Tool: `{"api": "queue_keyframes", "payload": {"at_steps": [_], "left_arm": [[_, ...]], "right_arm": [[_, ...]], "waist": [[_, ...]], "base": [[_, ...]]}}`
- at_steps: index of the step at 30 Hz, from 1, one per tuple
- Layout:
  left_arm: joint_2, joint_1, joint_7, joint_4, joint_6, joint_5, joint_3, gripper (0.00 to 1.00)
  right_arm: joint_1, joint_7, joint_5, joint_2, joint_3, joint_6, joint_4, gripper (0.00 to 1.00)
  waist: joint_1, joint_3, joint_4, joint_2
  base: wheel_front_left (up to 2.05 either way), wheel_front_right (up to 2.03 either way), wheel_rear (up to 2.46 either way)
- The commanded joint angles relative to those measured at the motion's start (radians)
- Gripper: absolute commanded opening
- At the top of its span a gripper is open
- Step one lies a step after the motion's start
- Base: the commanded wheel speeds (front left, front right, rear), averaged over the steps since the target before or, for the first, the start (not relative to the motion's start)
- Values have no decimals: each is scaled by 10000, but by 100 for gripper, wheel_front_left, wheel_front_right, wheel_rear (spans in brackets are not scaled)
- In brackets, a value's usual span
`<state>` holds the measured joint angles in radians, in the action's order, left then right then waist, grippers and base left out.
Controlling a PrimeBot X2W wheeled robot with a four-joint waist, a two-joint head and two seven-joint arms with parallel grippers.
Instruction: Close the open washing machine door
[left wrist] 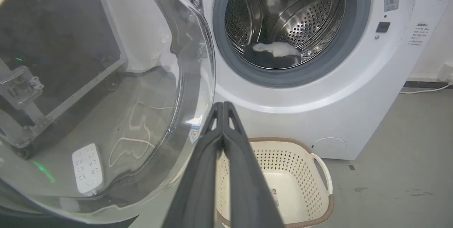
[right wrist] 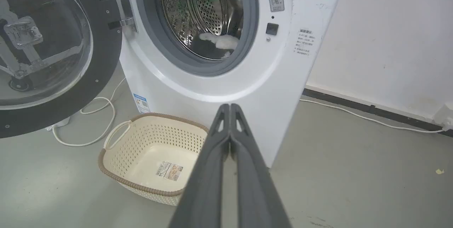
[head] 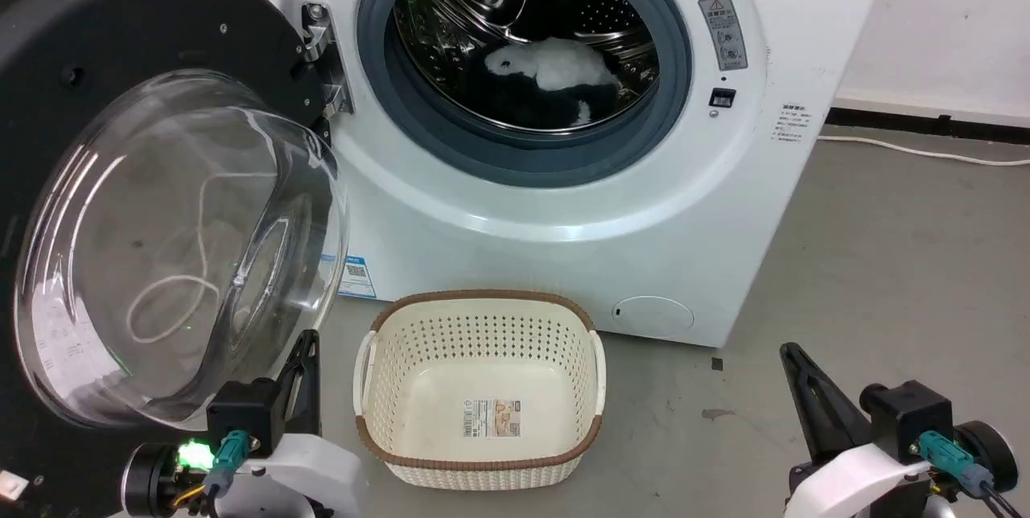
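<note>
The washing machine door (head: 173,252) stands swung wide open on the left, its black rim (head: 96,11) around a bulging clear glass bowl (left wrist: 106,90), hinged at the machine's left side (head: 322,59). The same door (right wrist: 42,44) shows at the upper left of the right wrist view. My left gripper (head: 304,341) is shut and empty, low beside the bowl's lower right edge; whether it touches the glass is unclear. In its own view the left gripper (left wrist: 223,104) points at the machine front. My right gripper (head: 788,351) is shut and empty at the lower right, far from the door, and the right gripper (right wrist: 230,107) faces the machine's lower front.
The white washing machine (head: 563,204) has a grey-ringed steel drum opening (head: 523,59) with white and dark laundry (head: 555,67) inside. A cream perforated basket (head: 483,309) sits empty on the grey floor before it. A white cable (right wrist: 92,114) lies under the door.
</note>
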<state>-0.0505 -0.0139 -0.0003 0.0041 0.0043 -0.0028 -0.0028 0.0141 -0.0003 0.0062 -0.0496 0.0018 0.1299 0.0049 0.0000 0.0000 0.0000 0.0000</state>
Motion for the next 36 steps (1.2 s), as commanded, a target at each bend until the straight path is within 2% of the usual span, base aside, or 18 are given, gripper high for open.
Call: {"api": "queue_keyframes", "payload": {"at_steps": [1, 36], "left_arm": [[3, 139, 3, -41, -43, 28, 28, 0], [3, 139, 3, -41, -43, 28, 28, 0]], "right_arm": [[-141, 3, -62, -6, -18, 8, -49, 0], [-141, 3, -62, -6, -18, 8, -49, 0]], "waist": [[0, 0, 0, 0], [0, 0, 0, 0]], "base": [[0, 0, 0], [0, 0, 0]]}}
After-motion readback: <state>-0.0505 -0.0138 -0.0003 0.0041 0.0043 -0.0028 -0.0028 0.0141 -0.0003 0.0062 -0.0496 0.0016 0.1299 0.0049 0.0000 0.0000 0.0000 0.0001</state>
